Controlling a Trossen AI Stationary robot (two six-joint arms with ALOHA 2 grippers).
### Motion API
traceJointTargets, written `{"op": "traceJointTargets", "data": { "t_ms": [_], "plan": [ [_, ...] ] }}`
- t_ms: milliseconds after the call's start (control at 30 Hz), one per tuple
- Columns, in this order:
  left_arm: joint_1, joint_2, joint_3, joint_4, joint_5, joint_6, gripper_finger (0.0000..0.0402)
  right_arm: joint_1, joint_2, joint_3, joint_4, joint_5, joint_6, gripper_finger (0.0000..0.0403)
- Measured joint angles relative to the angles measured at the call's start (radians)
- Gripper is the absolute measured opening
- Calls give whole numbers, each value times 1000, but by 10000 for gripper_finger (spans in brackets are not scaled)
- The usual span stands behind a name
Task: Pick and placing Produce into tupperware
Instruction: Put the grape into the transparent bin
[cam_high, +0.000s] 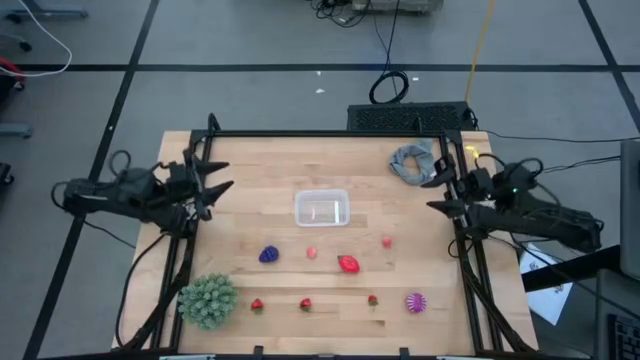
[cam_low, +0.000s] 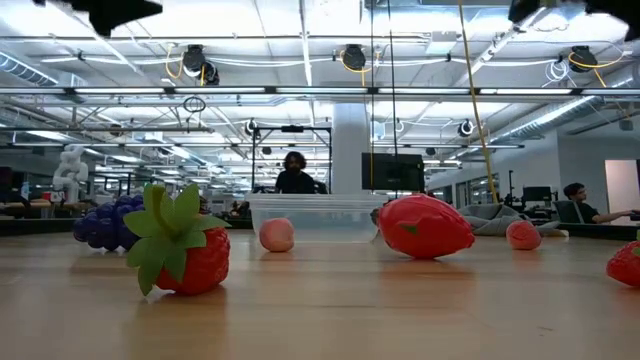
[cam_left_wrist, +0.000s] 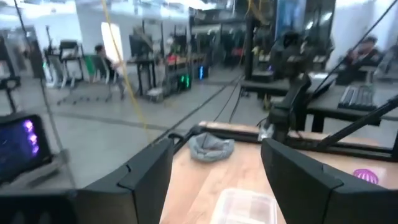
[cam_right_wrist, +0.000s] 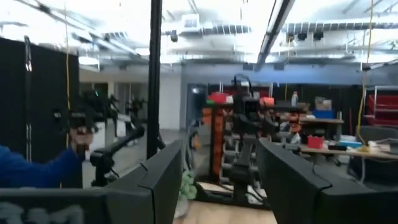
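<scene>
High view: the left gripper (cam_high: 222, 185) at the table's (cam_high: 250, 160) left edge and the right gripper (cam_high: 438, 182) at its right edge both stand parted, holding nothing. The clear tupperware (cam_high: 321, 208) sits mid-table; a purple grape bunch (cam_high: 269, 255) and a red strawberry (cam_high: 348, 264) lie nearer the front edge. Low view: a workshop lies behind.

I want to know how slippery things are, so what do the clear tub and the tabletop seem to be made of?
The tub looks like thin clear plastic with a glossy finish: the wood shows through its walls. The tabletop looks like pale wood, probably butcher block: grain lines and joined strips show, with a soft sheen in the low view.
</scene>
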Motion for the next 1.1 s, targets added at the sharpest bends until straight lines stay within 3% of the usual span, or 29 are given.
{"op": "traceJointTargets", "data": {
  "t_ms": [333,467,600,733,1100],
  "plan": [
    [0,423,444,-453,-140,-152,250,0,314,397,-338,2,-157,192],
    [0,561,562,-632,-152,-306,250,0,398,491,-537,99,-185,192],
    [0,668,640,-786,-94,-465,250,-1,432,533,-679,260,-245,192],
    [-1,748,651,-856,-12,-657,250,-2,430,533,-697,363,-308,192],
    [-69,982,651,-1036,218,-1081,250,-2,410,533,-695,416,-371,192]
  ]
}}
